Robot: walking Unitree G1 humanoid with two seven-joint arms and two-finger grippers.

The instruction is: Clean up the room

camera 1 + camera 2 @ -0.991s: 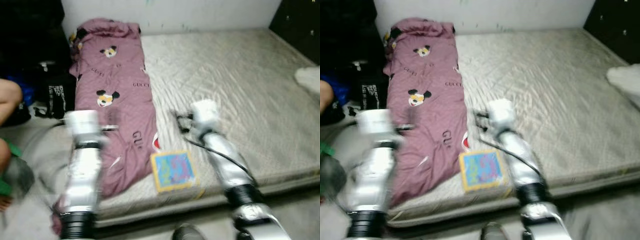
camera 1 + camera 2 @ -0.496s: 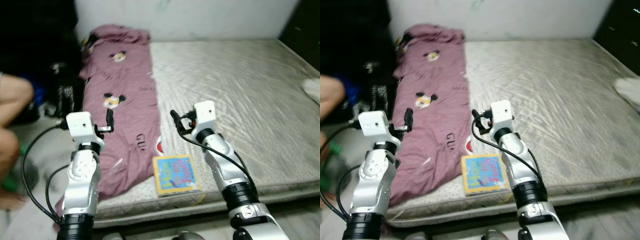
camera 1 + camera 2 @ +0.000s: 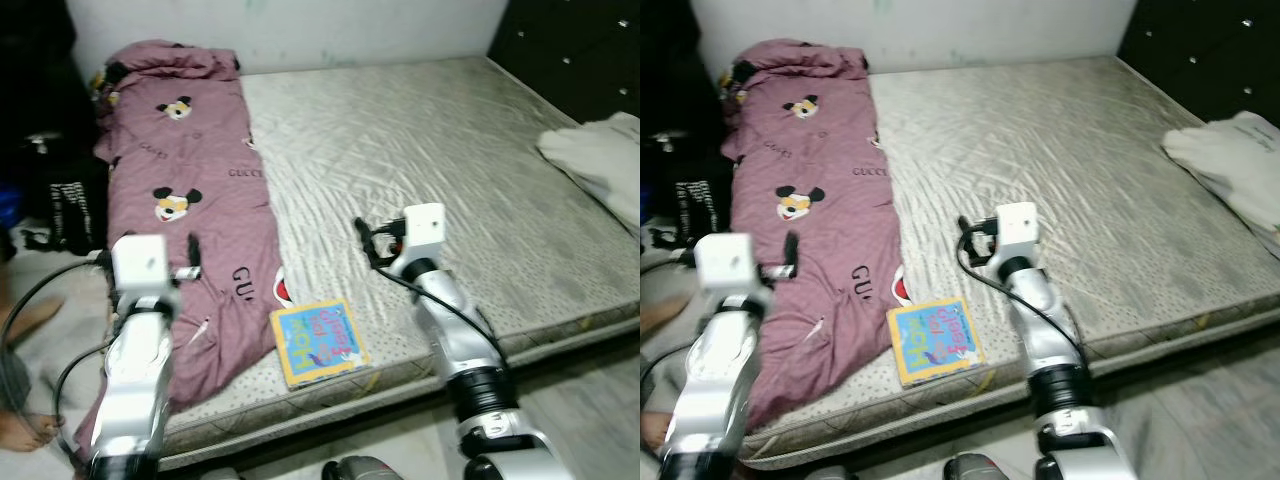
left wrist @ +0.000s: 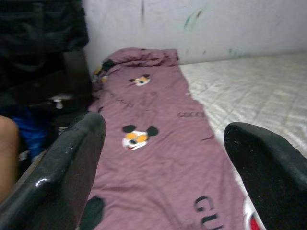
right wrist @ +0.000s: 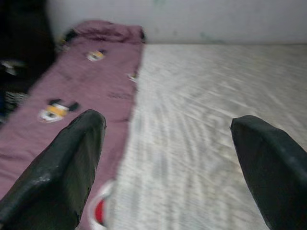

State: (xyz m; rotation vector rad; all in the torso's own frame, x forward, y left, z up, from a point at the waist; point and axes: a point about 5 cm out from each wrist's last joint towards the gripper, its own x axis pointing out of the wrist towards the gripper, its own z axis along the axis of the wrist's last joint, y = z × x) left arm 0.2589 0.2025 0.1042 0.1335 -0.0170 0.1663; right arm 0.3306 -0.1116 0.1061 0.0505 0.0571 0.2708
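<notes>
A mauve blanket (image 3: 190,170) printed with cartoon mice lies along the left side of a grey mattress (image 3: 450,150). A colourful children's book (image 3: 317,341) rests flat near the mattress's front edge, beside the blanket's lower end. My left gripper (image 3: 192,256) hovers over the blanket's lower part, open and holding nothing; its wrist view looks up along the blanket (image 4: 153,143) between the spread fingers (image 4: 72,163). My right gripper (image 3: 366,240) floats above the bare mattress just beyond the book, open too, with wide-apart fingers (image 5: 67,163).
A crumpled white cloth (image 3: 600,160) lies on the mattress's right edge. Dark studded furniture (image 3: 580,40) stands at the back right. Black bags (image 3: 60,200) sit on the floor to the left, and a person's bare foot (image 3: 25,430) is at the lower left.
The camera has swung to the right, so the whole scene slid left and more of the white cloth shows. Both arms keep about the same raised pose, grippers still open.
</notes>
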